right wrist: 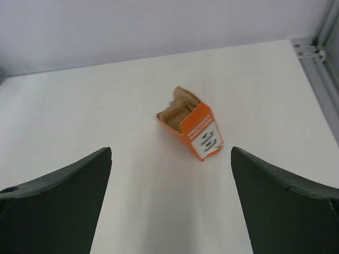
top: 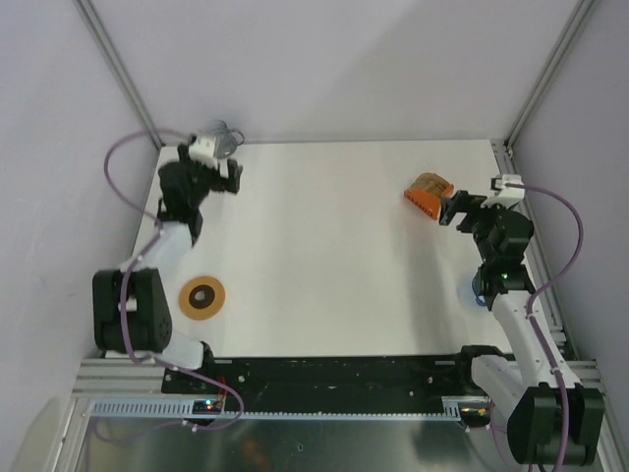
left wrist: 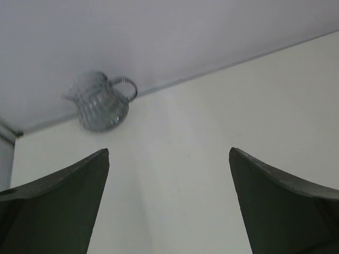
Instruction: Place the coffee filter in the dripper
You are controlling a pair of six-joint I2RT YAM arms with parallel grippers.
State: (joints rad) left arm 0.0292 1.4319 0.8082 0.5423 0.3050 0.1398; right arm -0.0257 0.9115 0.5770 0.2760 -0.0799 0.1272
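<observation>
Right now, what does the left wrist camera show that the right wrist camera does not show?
Only the left wrist view: a grey jug with a handle, at the far edge of the table by the wall. Only the right wrist view: an orange box of brown filters lying on the table, and a metal rail at the right. Both: the white table, the pale wall, and an open, empty gripper: the left gripper in one, the right gripper in the other.

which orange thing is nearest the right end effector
The orange box, just ahead of the right end effector. The other one, the flat orange ring, lies far off on the left side.
</observation>
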